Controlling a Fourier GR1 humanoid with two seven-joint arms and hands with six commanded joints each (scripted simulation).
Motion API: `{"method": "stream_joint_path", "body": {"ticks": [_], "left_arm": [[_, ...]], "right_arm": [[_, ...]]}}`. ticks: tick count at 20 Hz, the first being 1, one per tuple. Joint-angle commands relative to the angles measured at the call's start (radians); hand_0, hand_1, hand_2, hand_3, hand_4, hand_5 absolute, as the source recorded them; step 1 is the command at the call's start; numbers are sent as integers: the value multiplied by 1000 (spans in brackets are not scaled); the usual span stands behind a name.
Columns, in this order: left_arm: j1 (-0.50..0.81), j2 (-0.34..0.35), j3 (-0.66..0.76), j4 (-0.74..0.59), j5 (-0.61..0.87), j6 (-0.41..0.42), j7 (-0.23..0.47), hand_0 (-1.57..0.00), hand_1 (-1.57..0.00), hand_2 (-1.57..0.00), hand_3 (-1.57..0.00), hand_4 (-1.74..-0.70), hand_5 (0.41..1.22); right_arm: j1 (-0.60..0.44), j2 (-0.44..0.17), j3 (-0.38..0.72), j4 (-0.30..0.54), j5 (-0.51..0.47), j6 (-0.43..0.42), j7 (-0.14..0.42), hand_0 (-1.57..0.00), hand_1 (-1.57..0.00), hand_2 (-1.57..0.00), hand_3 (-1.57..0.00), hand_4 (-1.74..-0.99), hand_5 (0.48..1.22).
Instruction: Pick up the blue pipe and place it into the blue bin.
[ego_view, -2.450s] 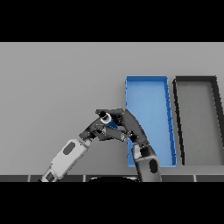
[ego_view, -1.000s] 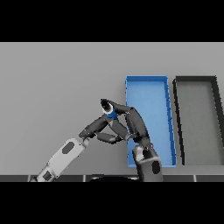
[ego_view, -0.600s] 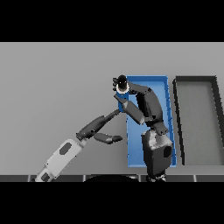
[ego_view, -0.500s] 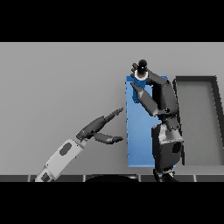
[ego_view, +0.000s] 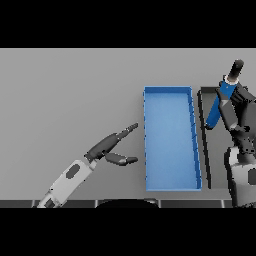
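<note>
The table (ego_view: 70, 95) is big and grey. On it, to the right, sits the blue bin (ego_view: 170, 175), and a dark bin (ego_view: 204, 150) sits right beside it, further right. My left hand (ego_view: 112, 147) rests over the table, left of the blue bin, fingers straight, holding nothing. My right hand (ego_view: 235, 107) is wrapped round the pipe (ego_view: 216, 107). The pipe is tilted, up in the air over the dark bin, not over the blue one. If I let go here, I think it would drop into the wrong bin. I must move left first.
</note>
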Motion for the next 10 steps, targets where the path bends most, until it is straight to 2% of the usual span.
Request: {"method": "stream_joint_path", "body": {"ticks": [1,3,6,10], "left_arm": [[0,-2,-1,-4,4,0,8,1,1,1,1,-869,418],[2,3,-5,-9,6,1,3,1,1,1,1,-865,419],[11,-3,-16,-14,13,6,2,1,1,1,1,-875,422],[19,8,-13,-28,32,10,10,1,1,1,1,-880,427]], "right_arm": [[47,-7,-1,-9,-15,-20,0,-1571,-1571,-1571,-1571,-1741,1221],[156,-12,23,-21,-31,-84,-3,-1571,-1571,-1571,-1571,-1741,1221],[342,8,79,-84,-48,-147,0,-1571,-1571,-1571,-1571,-1741,1221],[518,85,189,-114,-16,-237,-2,-1571,-1571,-1571,-1571,-1741,1221]]}}
